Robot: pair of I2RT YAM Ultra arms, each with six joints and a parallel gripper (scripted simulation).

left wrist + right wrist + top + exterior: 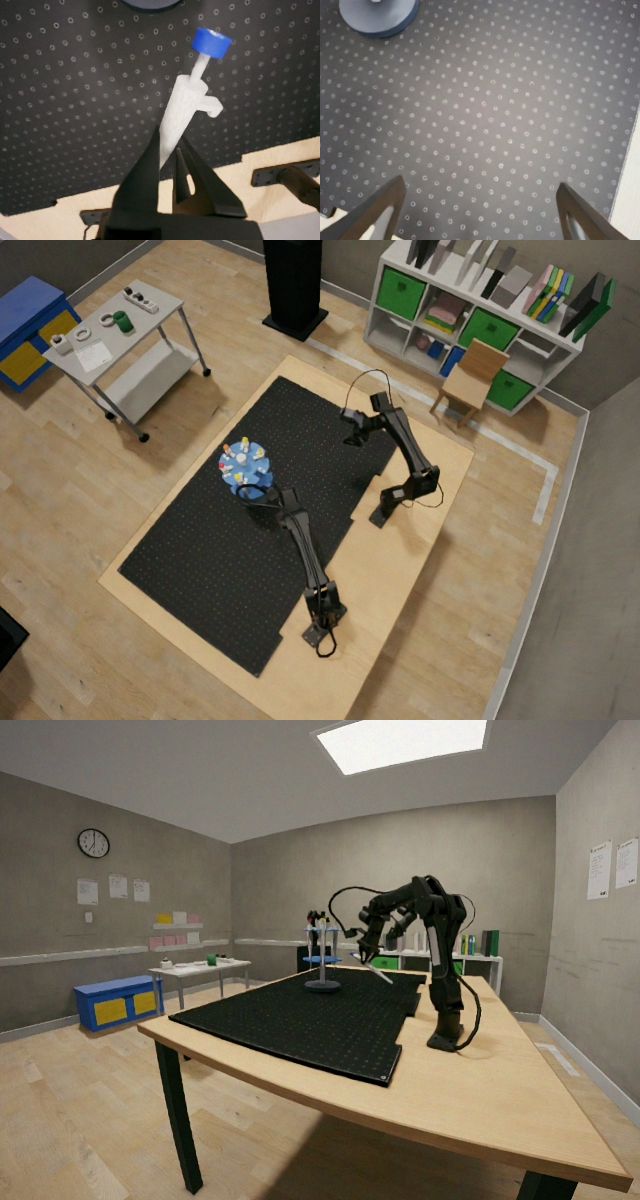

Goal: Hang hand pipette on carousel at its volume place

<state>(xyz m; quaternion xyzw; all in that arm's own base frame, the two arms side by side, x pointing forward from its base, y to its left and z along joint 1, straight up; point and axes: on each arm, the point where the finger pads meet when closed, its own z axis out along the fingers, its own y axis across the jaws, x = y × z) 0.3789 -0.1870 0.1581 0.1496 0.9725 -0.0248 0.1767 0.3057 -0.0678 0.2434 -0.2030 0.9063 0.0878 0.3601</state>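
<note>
My left gripper [167, 132] [368, 955] [257, 496] is shut on the white body of the hand pipette [183, 106] [373, 969]. I hold it tilted above the black mat, its blue push button [212, 42] pointing up towards the wrist camera and its finger hook [212, 106] to the side. The blue carousel [250, 467] [320, 961] stands right beside this gripper, with several pipettes with coloured buttons hanging in its head. Its round base shows in the left wrist view [150, 3] and the right wrist view [377, 15]. My right gripper [480, 184] [353, 439] is open and empty above the mat, away from the carousel.
The black perforated mat [206, 560] [320, 1024] covers most of the wooden table [392, 570] [465, 1092]. The two arm bases [320, 627] [385, 511] stand on the bare wood beside the mat's notched edge. A cart, a shelf and a chair stand off the table.
</note>
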